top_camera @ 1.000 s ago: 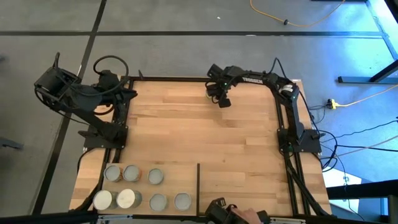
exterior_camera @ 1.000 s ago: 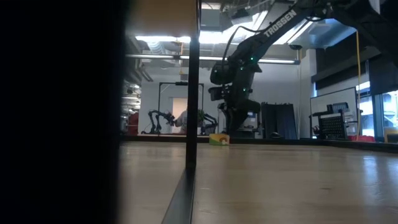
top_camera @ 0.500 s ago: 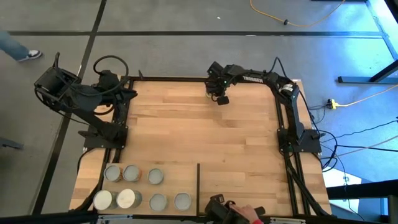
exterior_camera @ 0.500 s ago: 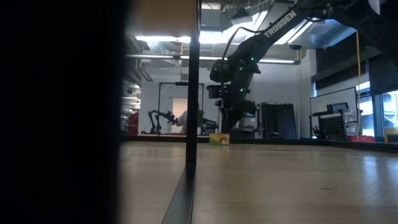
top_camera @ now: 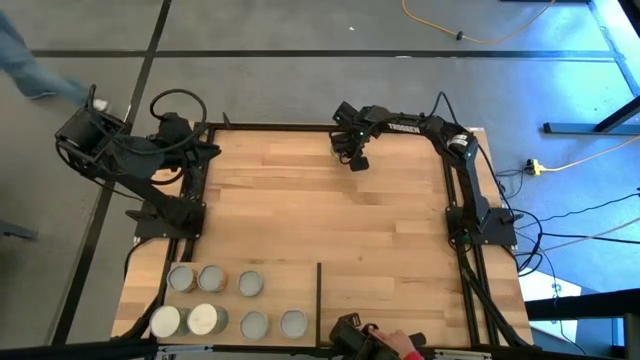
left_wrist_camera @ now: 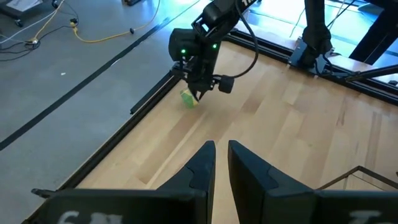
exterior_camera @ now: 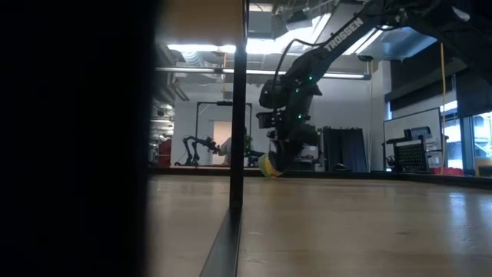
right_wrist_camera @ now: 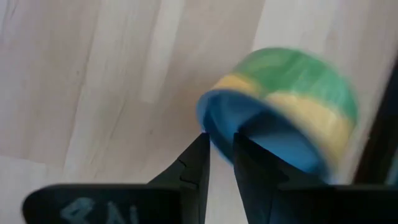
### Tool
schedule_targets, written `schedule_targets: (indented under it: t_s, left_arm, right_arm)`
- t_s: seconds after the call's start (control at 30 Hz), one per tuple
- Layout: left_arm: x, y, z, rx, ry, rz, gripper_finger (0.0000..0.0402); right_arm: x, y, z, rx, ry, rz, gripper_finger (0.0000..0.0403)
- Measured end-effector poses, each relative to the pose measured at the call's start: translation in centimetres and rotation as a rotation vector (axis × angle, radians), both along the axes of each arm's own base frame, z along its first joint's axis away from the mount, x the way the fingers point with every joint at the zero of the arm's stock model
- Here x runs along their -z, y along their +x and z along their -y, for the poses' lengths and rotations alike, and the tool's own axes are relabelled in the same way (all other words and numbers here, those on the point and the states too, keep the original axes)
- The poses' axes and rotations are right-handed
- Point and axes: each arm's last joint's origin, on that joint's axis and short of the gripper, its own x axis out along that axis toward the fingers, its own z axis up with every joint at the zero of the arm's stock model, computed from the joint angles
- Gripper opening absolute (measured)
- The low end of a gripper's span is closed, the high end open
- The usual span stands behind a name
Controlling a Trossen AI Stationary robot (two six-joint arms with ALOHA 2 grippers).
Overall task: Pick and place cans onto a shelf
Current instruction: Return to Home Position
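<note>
Newly tilted round green-and-yellow can; right end effector nearly together against its blue rim.

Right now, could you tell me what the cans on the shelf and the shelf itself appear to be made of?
The cans look metal: dull silver-grey tops, two whitish. The shelf looks like pale plywood, smooth and unplanked, unlike the tabletop; its upright edge is thin and black, material unclear.

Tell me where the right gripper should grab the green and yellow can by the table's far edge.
The can is tipped, its blue end facing the right gripper. So probably pinch across its banded round side wall, coming from above, where two opposite faces are free.
</note>
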Motion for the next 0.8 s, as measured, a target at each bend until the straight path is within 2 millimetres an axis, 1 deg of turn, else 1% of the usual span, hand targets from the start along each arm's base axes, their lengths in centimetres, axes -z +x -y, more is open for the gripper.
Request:
schedule_targets:
  t_s: [0.37, 0.47, 0.8]
  left_arm:
    - [0.0, 0.0, 0.0, 0.000, 0.000, 0.000, 0.0037]
    - [0.0, 0.0, 0.0, 0.000, 0.000, 0.000, 0.0037]
    - [0.0, 0.0, 0.0, -0.014, -0.019, 0.011, 0.0037]
  right_arm:
    - [-0.3, 0.2, 0.1, -0.002, -0.018, 0.024, 0.0072]
    - [-0.7, 0.3, 0.2, -0.002, -0.022, 0.030, 0.0072]
    - [-3.8, 1.5, 1.0, -0.006, -0.075, 0.105, 0.0072]
